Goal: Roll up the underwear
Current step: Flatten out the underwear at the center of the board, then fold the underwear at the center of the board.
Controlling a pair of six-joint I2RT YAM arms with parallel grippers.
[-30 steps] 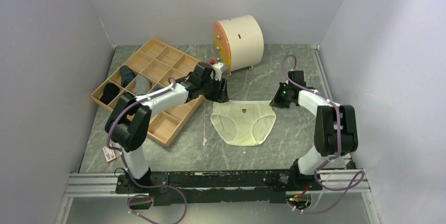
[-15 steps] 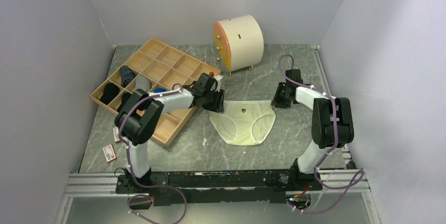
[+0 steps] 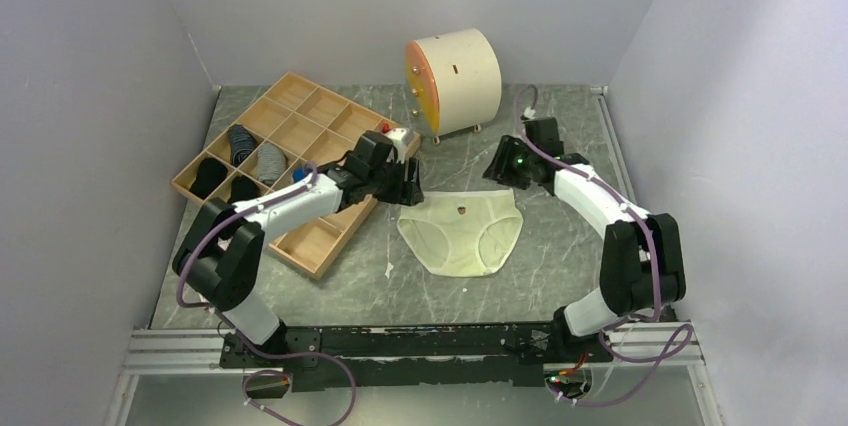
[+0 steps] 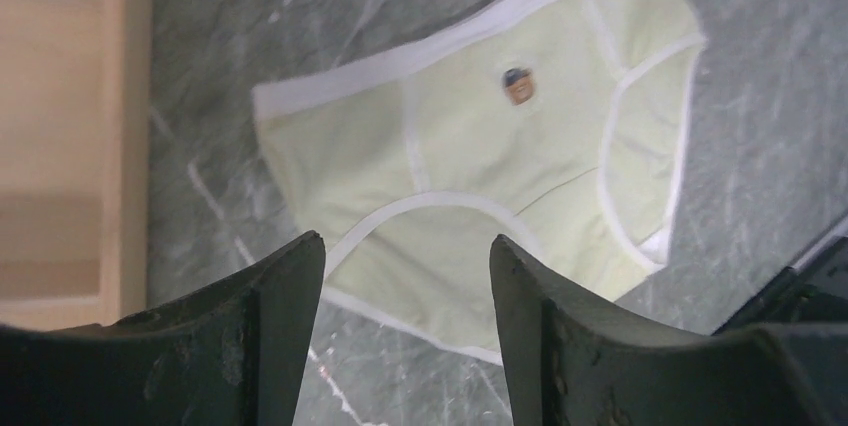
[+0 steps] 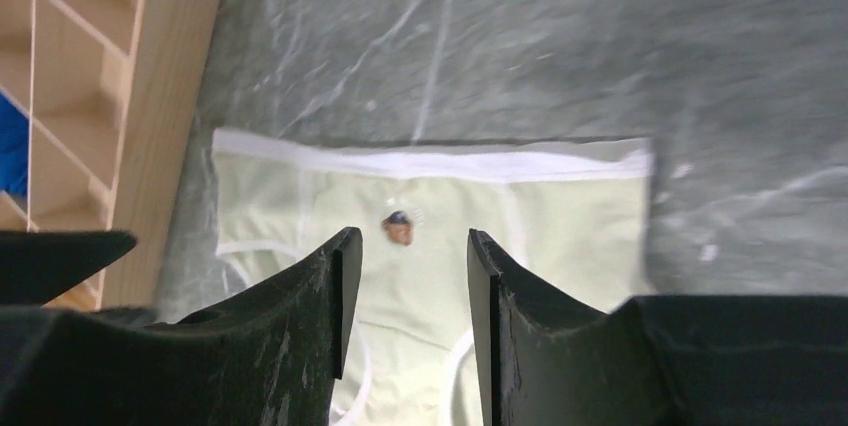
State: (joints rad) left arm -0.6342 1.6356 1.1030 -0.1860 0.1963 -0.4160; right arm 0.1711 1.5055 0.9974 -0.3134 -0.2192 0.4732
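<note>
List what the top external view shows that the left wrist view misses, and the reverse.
Only top external: the cream drum, the rolled socks in the wooden tray, and both whole arms. Only left wrist: the left pincer seen from within, open, with nothing between its fingers. Both: the pale underwear lying flat on the marble table, and part of the tray.

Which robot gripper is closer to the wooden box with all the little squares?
Left. The left gripper hovers right beside the wooden tray, at its right edge. The right gripper is across the underwear, on the other side.
</note>
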